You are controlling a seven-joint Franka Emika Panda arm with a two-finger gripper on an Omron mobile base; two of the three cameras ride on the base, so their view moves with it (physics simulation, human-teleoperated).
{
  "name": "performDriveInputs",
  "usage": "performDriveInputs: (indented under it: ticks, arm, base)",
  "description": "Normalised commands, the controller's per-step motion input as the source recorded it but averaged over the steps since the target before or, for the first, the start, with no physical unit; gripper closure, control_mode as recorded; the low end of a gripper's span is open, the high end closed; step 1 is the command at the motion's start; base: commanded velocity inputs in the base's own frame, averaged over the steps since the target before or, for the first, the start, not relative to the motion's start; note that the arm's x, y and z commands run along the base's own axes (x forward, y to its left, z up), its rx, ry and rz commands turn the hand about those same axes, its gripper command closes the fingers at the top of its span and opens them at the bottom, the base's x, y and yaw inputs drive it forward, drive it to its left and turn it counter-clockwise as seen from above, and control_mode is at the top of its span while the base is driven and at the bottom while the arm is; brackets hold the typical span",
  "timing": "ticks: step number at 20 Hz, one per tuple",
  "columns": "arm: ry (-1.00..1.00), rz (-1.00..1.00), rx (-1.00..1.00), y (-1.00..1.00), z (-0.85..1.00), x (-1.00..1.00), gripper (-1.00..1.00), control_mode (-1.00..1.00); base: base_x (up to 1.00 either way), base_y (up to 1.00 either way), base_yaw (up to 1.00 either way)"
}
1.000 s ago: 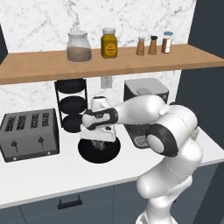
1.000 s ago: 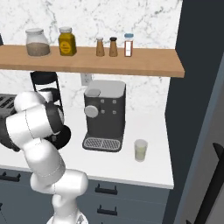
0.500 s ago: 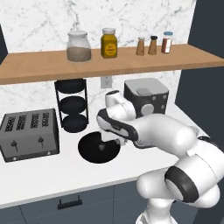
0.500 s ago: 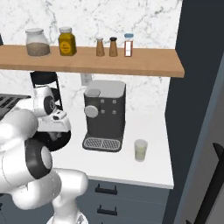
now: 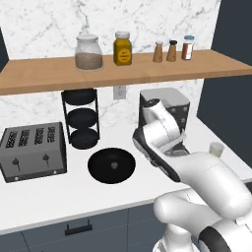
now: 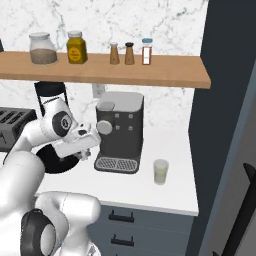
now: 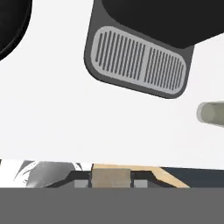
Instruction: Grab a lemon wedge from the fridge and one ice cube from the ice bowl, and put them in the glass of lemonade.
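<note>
Here, at the left of the white counter (image 5: 59,194), a grey toaster (image 5: 32,150) sits with a black three-tier rack (image 5: 81,118) just beside it. In front of the rack lies the black ice bowl. Above, a wooden shelf (image 5: 44,76) carries a clear jar (image 5: 88,51), an amber jar (image 5: 122,48) and three small shakers (image 5: 172,49).

Next comes the arm, bent low over the counter between the bowl and the coffee machine (image 6: 120,131). The tool (image 6: 86,154) shows in the right base view at the end of the white hand, just left of the machine and above the counter; its jaws are clenched, with a small beige object between them. The hand view looks down on the machine's grey drip grille (image 7: 139,60), an edge of the bowl in one corner.

Right of the machine, apart from it, the glass (image 6: 160,171) stands upright on the counter with pale yellow-green liquid inside, well clear of the tool. It also shows at the edge of the hand view.

At the far right rises the dark fridge (image 6: 227,125), a black bar handle (image 6: 245,210) on its door.
</note>
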Motion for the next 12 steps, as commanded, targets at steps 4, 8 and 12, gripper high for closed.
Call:
performDriveInputs:
  ticks: [4,8,12]
  arm:
    - [0.02,0.13,0.0,-1.0,0.03,0.0,1.0,-1.0]
    - [0.05,0.06,0.0,-1.0,0.05,0.02,1.0,-1.0]
    - [0.11,0.0,0.0,-1.0,0.0,0.23,1.0,-1.0]
  base:
    - [0.0,0.0,0.0]
    - [0.0,0.0,0.0]
    - [0.0,0.0,0.0]
